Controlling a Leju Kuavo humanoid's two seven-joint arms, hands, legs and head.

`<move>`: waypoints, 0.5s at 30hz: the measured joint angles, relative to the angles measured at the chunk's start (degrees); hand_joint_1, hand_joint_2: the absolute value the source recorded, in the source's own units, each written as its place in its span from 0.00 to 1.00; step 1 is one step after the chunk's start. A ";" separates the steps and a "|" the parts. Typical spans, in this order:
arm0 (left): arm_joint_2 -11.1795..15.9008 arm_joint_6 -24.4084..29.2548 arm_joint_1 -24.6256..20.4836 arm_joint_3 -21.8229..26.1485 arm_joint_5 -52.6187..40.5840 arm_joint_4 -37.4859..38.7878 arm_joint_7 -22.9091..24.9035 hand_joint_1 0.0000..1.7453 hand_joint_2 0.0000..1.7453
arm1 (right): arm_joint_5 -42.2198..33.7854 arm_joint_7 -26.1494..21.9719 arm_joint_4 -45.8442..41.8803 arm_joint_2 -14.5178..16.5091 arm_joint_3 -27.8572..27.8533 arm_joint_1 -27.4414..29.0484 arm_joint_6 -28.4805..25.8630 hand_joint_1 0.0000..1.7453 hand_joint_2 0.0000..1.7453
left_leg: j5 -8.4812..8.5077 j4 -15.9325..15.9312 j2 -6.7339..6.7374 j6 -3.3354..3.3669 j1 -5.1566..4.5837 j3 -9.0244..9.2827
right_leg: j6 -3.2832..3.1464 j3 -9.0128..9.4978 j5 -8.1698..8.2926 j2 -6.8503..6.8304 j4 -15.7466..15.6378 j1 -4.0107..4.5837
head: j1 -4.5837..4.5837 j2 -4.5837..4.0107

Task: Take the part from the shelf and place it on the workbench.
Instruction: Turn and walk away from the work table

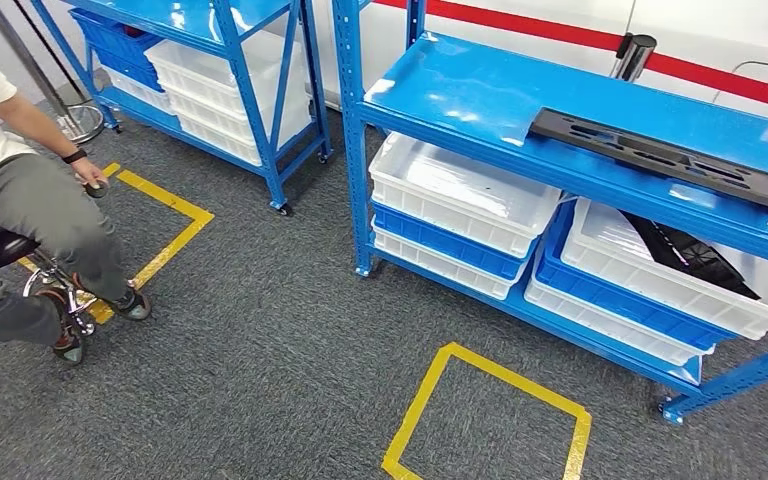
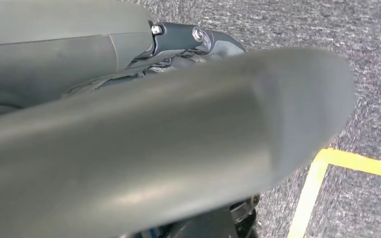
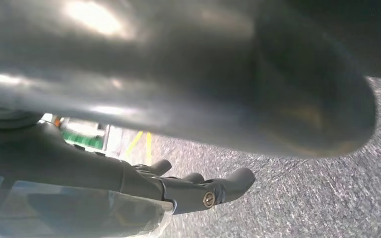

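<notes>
Part: long black perforated part [image 1: 665,158] lying flat on the top board of the blue shelf [image 1: 480,95], its far end near the frame's right edge.
Bins below: white bins [image 1: 460,190] on blue ones; one holds a dark item [image 1: 690,255], partly hidden.
Left hand [image 2: 198,42]: blurred thumb covers most of it; dark fingers barely visible, grip cannot be told.
Right hand [image 3: 198,191]: dark fingers apart, holding nothing, over grey carpet.
Floor: yellow tape square [image 1: 490,415], cut off at the bottom.
Person: seated on a stool [image 1: 30,265], cropped at the left.

Grey carpet [image 1: 280,330] with yellow tape lines [image 1: 485,410], blue racks [image 1: 355,140].
</notes>
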 joint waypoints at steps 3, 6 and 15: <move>-0.01 0.67 0.51 -0.01 0.22 0.01 -0.06 0.00 0.00 | -2.69 -8.51 -0.04 -0.09 -1.46 -0.04 -5.52 0.00 0.00 | 0.15 -0.19 2.40 0.05 -0.03 -0.21 | 0.06 -5.26 -4.70 -2.39 10.81 -0.54 | 0.28 0.00; -0.03 1.14 0.92 -0.01 0.59 0.01 -0.81 0.00 0.00 | -5.09 -18.22 -0.06 -0.44 -3.30 -0.01 -10.26 0.00 0.00 | 0.06 -0.12 4.29 -0.17 0.04 -0.25 | 1.62 -4.72 -4.11 -3.14 10.84 -1.25 | 0.33 0.00; 0.09 1.37 1.16 0.01 1.01 -0.03 -1.43 0.00 0.00 | -6.21 -22.59 -0.16 -1.13 -6.35 -0.39 -12.57 0.00 0.00 | -2.18 1.77 6.34 -3.16 0.41 0.30 | 0.51 3.09 0.67 -5.10 -3.65 -1.77 | 0.07 0.00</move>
